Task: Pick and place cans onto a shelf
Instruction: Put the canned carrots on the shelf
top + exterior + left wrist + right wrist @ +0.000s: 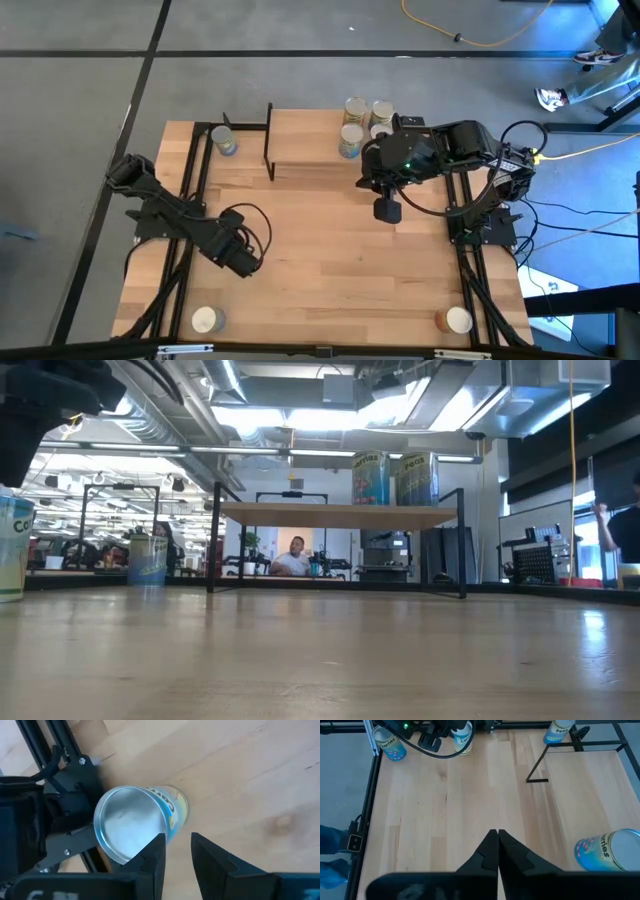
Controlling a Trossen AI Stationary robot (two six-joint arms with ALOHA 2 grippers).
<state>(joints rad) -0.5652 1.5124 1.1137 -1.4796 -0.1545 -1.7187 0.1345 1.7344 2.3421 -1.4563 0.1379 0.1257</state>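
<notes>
Four cans point(355, 108) point(381, 112) point(350, 140) stand on the right end of the light-wood shelf point(310, 140) at the table's far side. Another can point(224, 142) stands on the table left of the shelf. A yellow-labelled can point(130, 822) with a silver top stands on the table by the left rail. My left gripper point(177, 852) hovers open just above and beside it, pointing steeply down. In the high view the left arm hides this can. My right gripper point(497, 837) hangs shut and empty, high above the table in front of the shelf.
Single cans stand at the near left corner point(205, 320) and the near right corner point(457, 320). Black rails point(190, 200) run along the table's left and right sides. The wide middle of the tabletop point(340, 260) is bare wood. A person point(293, 557) sits in the room behind.
</notes>
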